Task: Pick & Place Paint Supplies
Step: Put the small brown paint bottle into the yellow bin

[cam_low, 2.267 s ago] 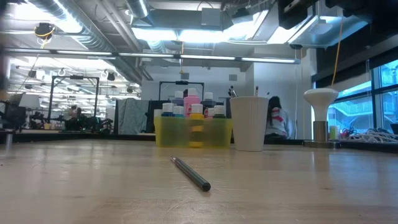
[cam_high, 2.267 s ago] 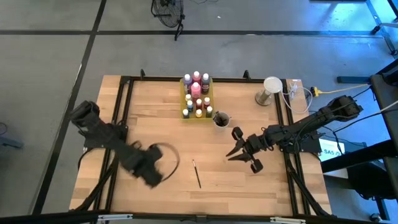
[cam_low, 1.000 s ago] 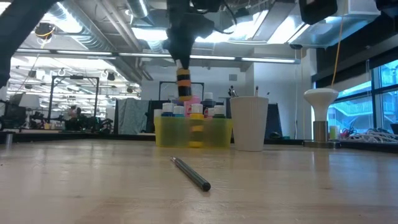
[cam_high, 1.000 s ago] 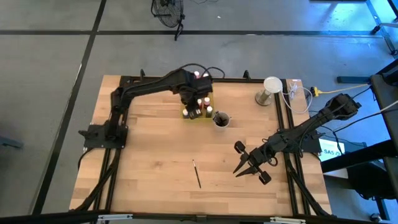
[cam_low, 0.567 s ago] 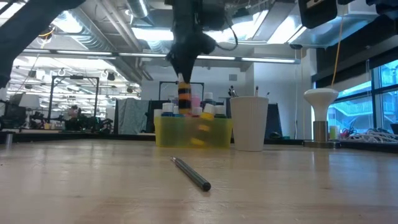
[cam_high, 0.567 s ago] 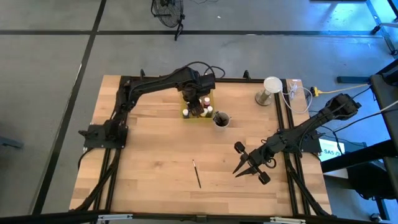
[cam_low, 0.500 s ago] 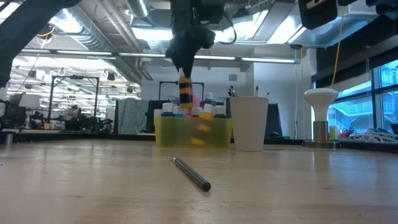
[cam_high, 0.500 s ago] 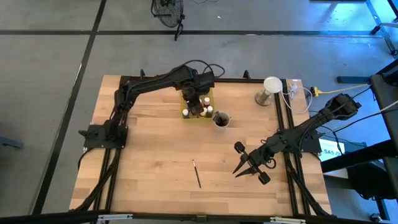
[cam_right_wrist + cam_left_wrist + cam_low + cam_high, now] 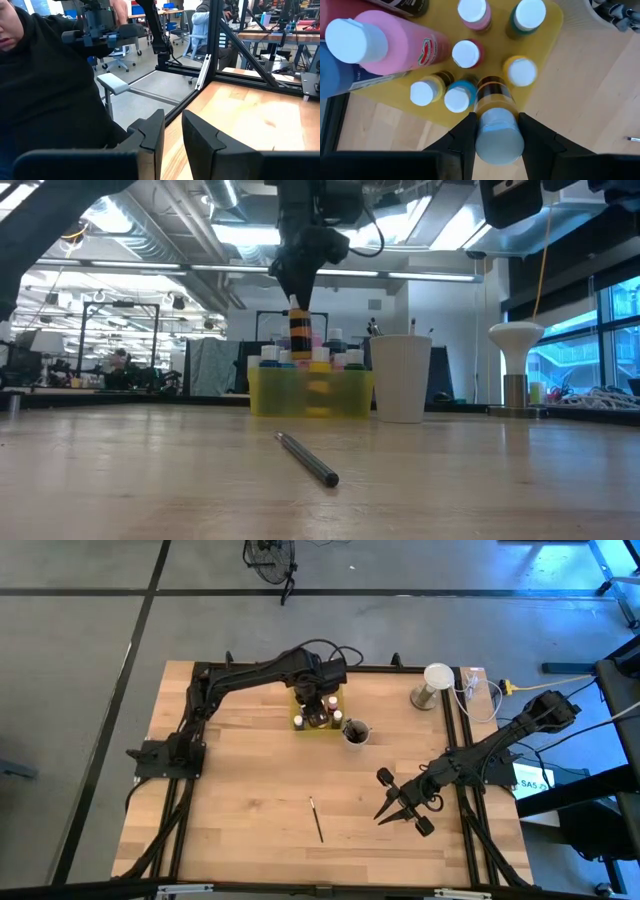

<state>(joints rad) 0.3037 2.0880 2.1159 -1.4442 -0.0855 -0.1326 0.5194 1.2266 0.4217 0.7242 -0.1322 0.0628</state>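
Note:
A translucent yellow tray [image 9: 300,723] at the table's far middle holds several small paint bottles [image 9: 465,53] standing upright. Just above them hangs a yellow bottle [image 9: 299,332] with a white cap, my left gripper [image 9: 320,698] shut on it. Beside the tray, a round cup [image 9: 355,730] with dark brushes in it stands on its base. One thin dark brush [image 9: 316,819] lies flat on the table nearer the front. My right gripper [image 9: 400,810] hovers level at the table's right, slightly open, with nothing between its fingers [image 9: 150,131]. My left gripper pinches the yellow bottle's top end, by the white cap [image 9: 499,136], between its two fingers. The fingers [image 9: 468,131] point down from above. The bottle hangs roughly upright below them, cap up, its bottom about level with the caps of the bottles in the tray [image 9: 310,392].
A white mushroom-shaped stand [image 9: 434,683] and some cables [image 9: 480,690] sit at the far right corner. Black frame rails [image 9: 190,750] run along the table's left and right sides. Bare wood lies around the lone brush. A person in dark clothes [image 9: 50,90] sits beyond the table.
My left gripper has gone a little toward the table's right edge and over the tray, still shut on the yellow bottle, which now hangs close above the other bottles' caps.

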